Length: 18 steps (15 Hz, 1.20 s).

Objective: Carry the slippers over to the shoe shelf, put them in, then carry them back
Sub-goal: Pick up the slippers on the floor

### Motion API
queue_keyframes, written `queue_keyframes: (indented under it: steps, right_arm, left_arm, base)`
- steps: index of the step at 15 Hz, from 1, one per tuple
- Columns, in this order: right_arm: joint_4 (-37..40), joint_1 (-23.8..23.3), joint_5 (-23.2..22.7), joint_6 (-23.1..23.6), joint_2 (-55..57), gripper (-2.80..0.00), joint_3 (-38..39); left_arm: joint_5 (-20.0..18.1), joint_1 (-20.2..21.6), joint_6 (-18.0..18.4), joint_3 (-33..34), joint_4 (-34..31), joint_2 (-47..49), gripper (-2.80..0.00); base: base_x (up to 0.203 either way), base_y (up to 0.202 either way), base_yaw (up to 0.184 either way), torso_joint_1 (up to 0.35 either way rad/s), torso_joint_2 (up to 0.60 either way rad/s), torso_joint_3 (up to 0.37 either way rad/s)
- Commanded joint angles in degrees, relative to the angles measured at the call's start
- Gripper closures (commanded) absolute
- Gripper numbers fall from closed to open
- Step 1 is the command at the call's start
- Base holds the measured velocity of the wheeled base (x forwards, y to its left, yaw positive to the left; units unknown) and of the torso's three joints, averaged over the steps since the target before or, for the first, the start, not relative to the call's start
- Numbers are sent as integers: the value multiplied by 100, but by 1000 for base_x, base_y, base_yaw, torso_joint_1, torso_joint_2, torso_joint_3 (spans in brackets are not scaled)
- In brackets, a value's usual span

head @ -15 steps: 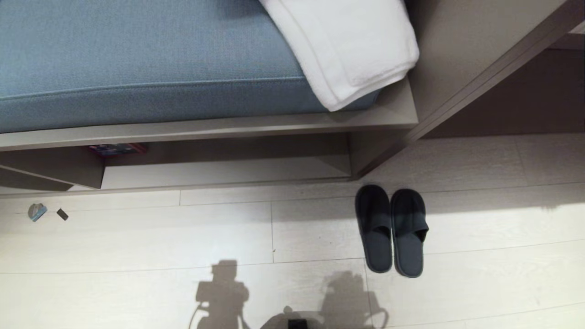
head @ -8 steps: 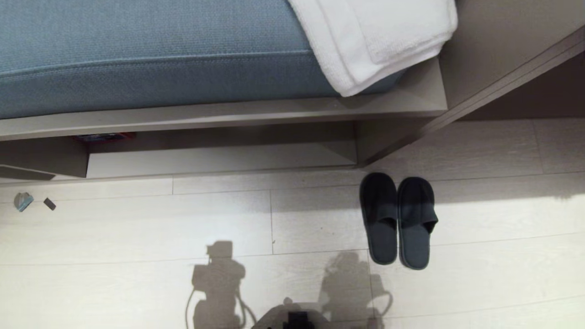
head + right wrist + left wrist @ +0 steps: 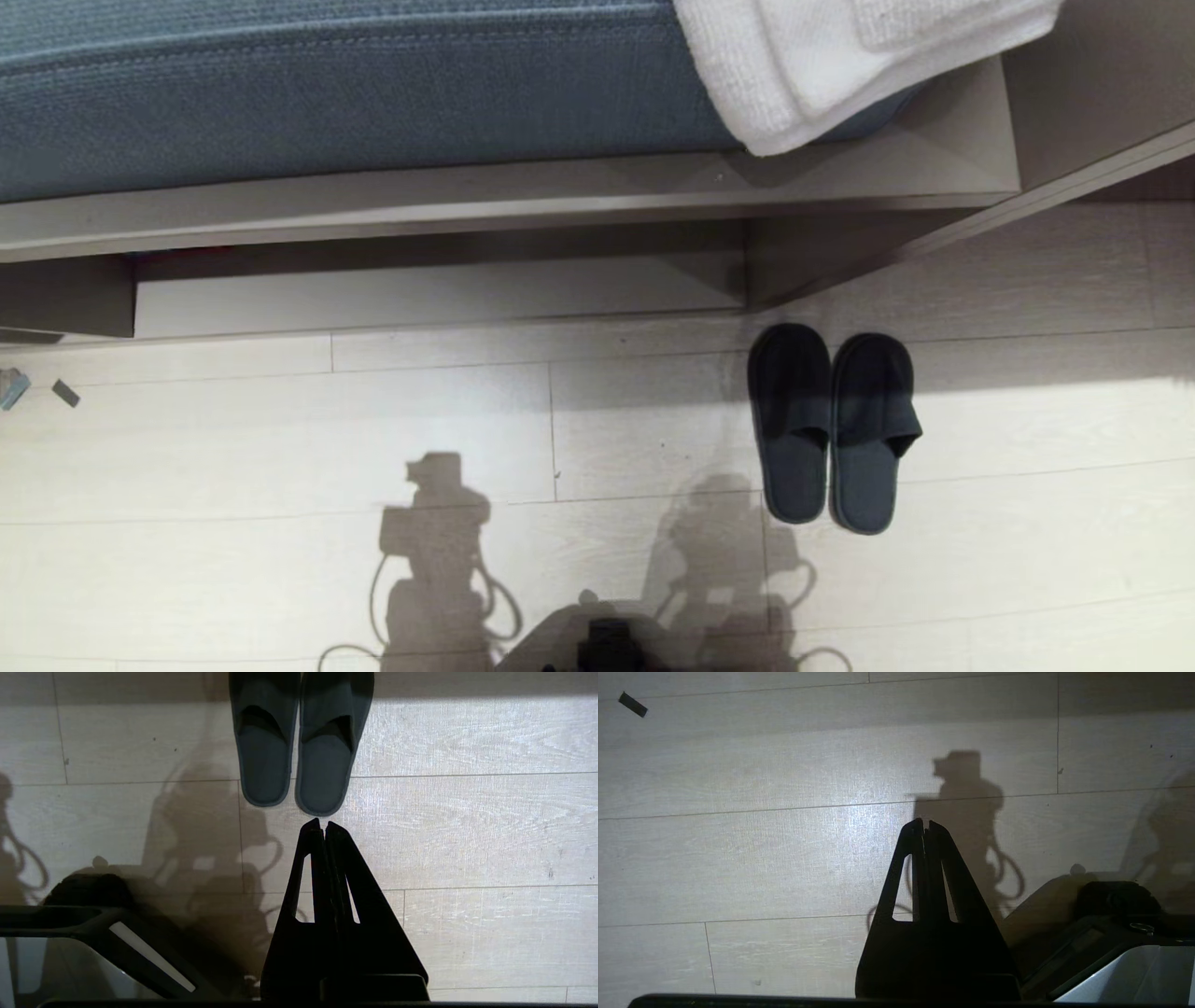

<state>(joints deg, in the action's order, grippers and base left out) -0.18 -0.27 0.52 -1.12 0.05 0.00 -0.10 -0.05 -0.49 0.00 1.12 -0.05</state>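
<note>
Two grippers: you have both of them closed and empty, held above the floor; neither one is near a grasp.
Left gripper (image 3: 924,824): its fingers are pressed together, with only bare floor (image 3: 280,439) under it on the left side.
Shoe shelf (image 3: 439,294): the low open cubby under the bench, at the far side, left of the slippers; its pale base board shows nothing lying on it.
Slippers (image 3: 833,429): the pair lies side by side on the floor, toes toward the far side, just right of the shelf's right divider and not inside the cubby.
Right gripper (image 3: 322,824): its fingers are together, and it hangs just on the near side of the slipper heels without touching them.
Step in hand: I judge you are at the approach, before any pick-up.
Next move: you must open the right gripper, bring it down over both slippers, and close it on the pair so they lift as one.
</note>
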Motion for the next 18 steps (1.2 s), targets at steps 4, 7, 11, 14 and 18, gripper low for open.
queue_keyframes:
  steps: [4, 7, 11, 14, 18]
  right_arm:
    - [1, 0, 1, -2, 4, 0, 0]
    - [1, 0, -6, -11, 4, 0, 0]
    - [9, 0, 1, -99, 4, 0, 0]
    - [82, 7, -49, -79, 73, 0, -400]
    - [306, 33, -307, -197, 1958, 0, -1481]
  left_arm:
    - [1, 4, -4, 44, 2, -4, 0]
    - [1, -4, -4, 44, 2, -4, 0]
    - [1, -3, 3, 44, 0, -12, 0]
    - [1, 0, 5, 44, 2, -4, 0]
    - [1, 3, 5, 44, 2, -4, 0]
  base:
    - [0, 0, 0, 2, -1, -199]
    - [0, 0, 0, 5, 5, -198]
    - [0, 0, 0, 3, 5, -199]
    - [0, 0, 0, 3, 3, -68]
    - [0, 0, 0, 0, 0, 0]
